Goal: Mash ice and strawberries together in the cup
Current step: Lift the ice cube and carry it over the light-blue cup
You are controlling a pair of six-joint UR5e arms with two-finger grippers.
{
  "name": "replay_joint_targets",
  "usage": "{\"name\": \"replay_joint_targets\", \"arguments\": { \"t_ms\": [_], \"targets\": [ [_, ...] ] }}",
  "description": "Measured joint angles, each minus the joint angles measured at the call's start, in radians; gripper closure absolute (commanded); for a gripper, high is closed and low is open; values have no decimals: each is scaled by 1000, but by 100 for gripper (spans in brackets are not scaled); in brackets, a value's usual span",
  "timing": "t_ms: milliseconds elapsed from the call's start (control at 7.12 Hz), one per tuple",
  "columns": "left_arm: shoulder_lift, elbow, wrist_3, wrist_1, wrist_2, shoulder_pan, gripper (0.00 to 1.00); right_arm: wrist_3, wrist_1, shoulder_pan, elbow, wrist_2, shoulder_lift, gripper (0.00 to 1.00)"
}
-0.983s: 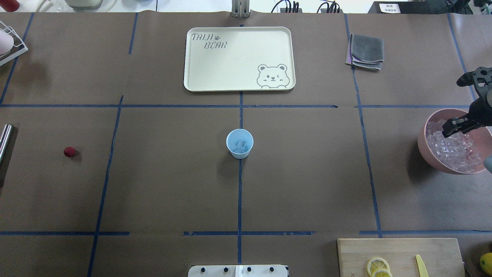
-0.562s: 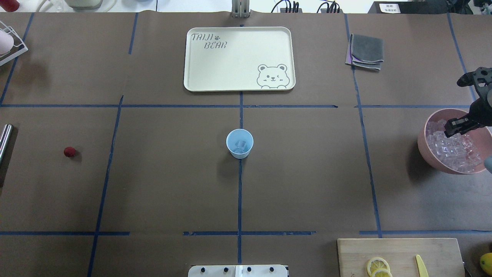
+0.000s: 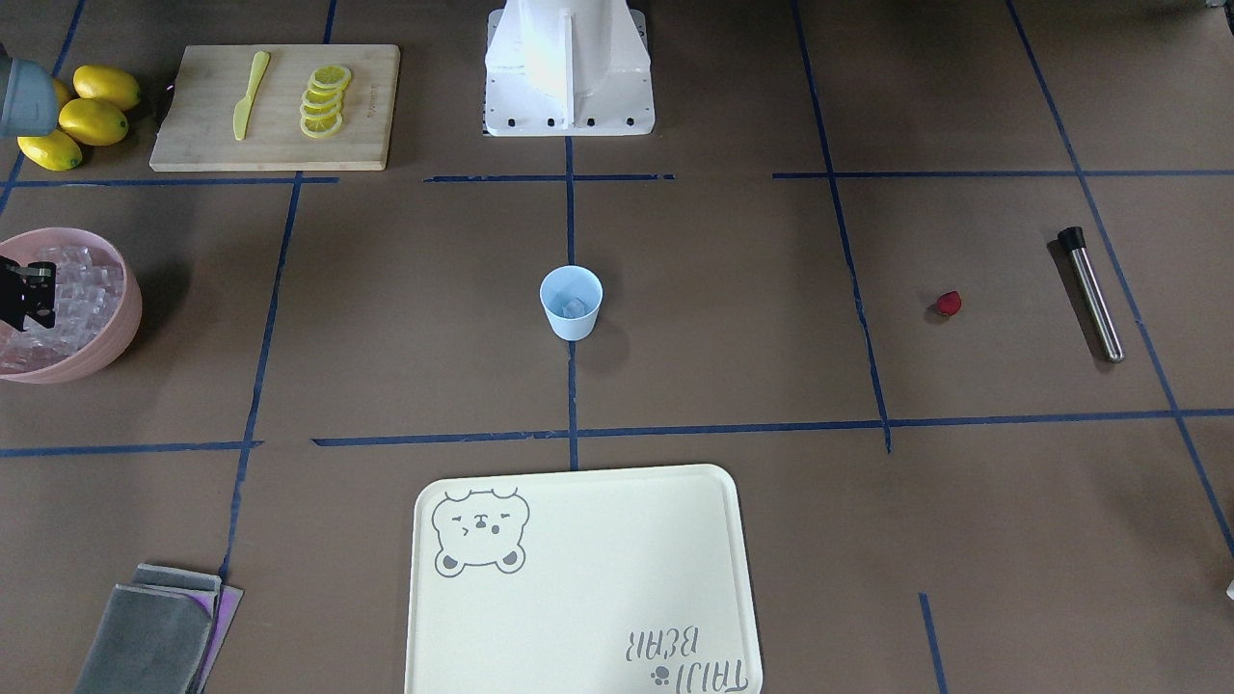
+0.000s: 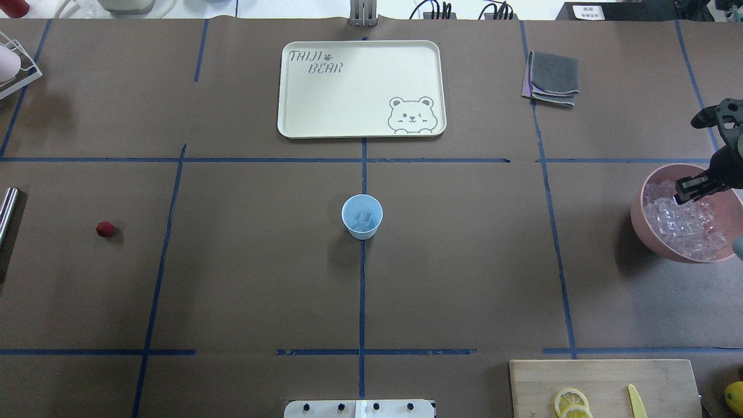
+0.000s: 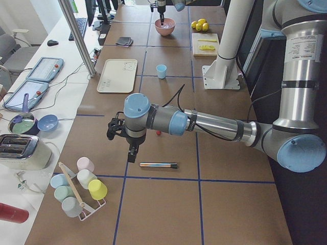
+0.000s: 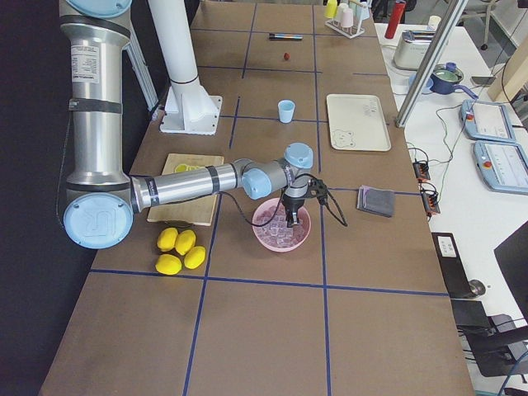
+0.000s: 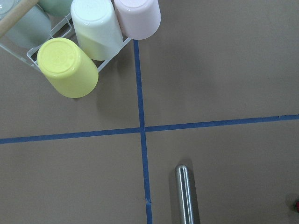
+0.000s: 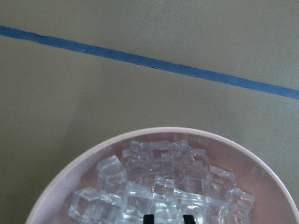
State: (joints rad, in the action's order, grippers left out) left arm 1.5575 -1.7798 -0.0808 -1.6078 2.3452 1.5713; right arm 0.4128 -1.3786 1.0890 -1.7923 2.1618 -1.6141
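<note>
The pale blue cup [image 4: 362,216] stands at the table's centre with one clear ice cube [image 4: 364,218] in it. The strawberry [image 4: 105,229], a small dark-red berry, lies alone far to the left. My right gripper [image 4: 693,188] reaches into the pink bowl [image 4: 638,223]. The right wrist view shows its two dark fingertips [image 8: 149,218] set narrowly apart, with an ice cube [image 8: 168,210] of the heap between them. My left gripper [image 5: 131,155] shows only in the exterior left view, pointing down over the steel muddler [image 5: 158,165]; I cannot tell whether it is open.
A cream bear tray [image 4: 290,125] lies beyond the cup, a folded grey cloth [image 4: 552,77] at the back right. A cutting board [image 4: 603,377] with lemon slices and a yellow knife sits at the near right, whole lemons [image 3: 87,116] beside it. A rack of upturned cups [image 7: 84,46] stands near the muddler.
My right gripper has stayed in place over the pink bowl. The cup, its ice cube and the strawberry have stayed put.
</note>
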Motion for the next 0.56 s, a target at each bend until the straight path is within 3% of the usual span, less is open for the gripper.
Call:
{"name": "replay_joint_targets", "arguments": {
  "t_ms": [562],
  "targets": [
    [-3, -4, 0, 2, 0, 0, 0, 1, -197, 40, -212, 1, -2, 100]
  ]
}}
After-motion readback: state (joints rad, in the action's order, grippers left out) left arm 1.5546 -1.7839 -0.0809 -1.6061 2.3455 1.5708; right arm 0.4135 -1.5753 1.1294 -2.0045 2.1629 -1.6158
